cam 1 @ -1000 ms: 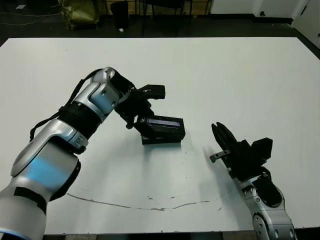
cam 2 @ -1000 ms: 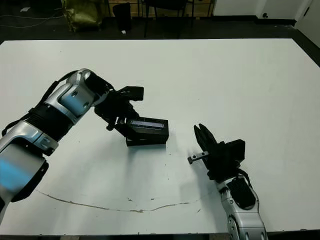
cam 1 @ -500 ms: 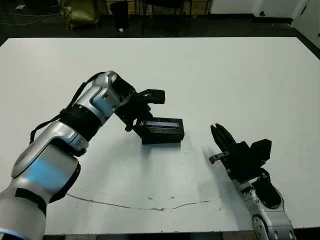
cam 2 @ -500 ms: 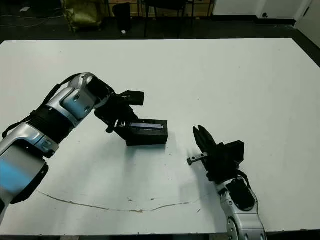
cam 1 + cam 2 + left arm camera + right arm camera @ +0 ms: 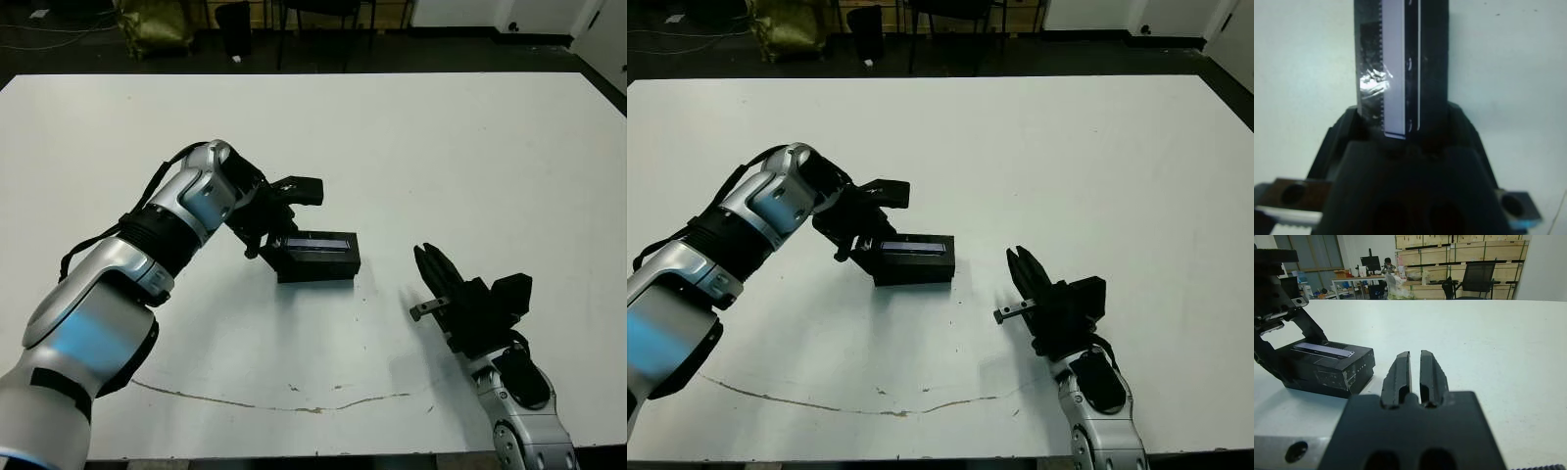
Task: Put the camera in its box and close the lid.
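Observation:
The box lies near the middle of the table with the lid flat on top of it, silvery stripe up. My left gripper is at the box's left end, shut on the end of the lid. The camera is hidden from view. My right gripper rests low over the table to the right of the box, apart from it, shut with nothing held. Its wrist view shows the two fingers nearly touching and the closed box beyond them.
A thin brown scratch line runs along the table near its front edge. White tabletop spreads behind and to the right of the box. Chairs and a yellow bag stand on the dark floor past the far edge.
The lid was tilted up at its left end one second ago and now lies flat on the box. My left gripper came down with it. The right arm has stayed still.

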{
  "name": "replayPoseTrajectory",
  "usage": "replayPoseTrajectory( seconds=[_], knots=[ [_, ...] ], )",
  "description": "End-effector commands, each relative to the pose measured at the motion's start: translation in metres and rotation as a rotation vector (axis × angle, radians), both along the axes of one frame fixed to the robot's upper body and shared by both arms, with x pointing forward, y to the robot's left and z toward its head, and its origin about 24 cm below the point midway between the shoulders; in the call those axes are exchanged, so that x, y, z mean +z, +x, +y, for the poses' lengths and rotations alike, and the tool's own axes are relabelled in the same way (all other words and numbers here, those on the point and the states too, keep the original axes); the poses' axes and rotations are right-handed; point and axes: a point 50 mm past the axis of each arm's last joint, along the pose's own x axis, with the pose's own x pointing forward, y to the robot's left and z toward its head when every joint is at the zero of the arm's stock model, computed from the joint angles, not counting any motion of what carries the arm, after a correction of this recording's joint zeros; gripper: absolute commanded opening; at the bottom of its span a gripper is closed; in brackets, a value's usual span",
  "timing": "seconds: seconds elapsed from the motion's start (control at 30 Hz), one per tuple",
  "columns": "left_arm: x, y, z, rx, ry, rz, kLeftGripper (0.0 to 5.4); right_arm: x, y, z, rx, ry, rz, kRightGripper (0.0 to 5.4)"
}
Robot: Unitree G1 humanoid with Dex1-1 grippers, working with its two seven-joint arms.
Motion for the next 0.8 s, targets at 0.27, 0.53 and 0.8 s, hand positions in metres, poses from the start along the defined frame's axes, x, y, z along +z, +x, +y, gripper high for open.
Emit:
replayPoseTrajectory(
  seconds=[0.27,0.53,0.8],
  knots=[
    [-0.016,-0.007,0.007,0.056,0.048,0.118,2.41,-0.004,-0.005,-0.003,-0.025,-0.009,0.038,0.0],
    [-0.022,-0.01,0.007,0.045,0.049,0.131,2.41,-0.005,-0.005,-0.003,-0.02,0.001,0.027,0.0],
    [-0.026,-0.012,0.005,0.054,0.065,0.142,2.41,-0.006,-0.006,-0.002,-0.027,0.007,0.038,0.0]
  ],
)
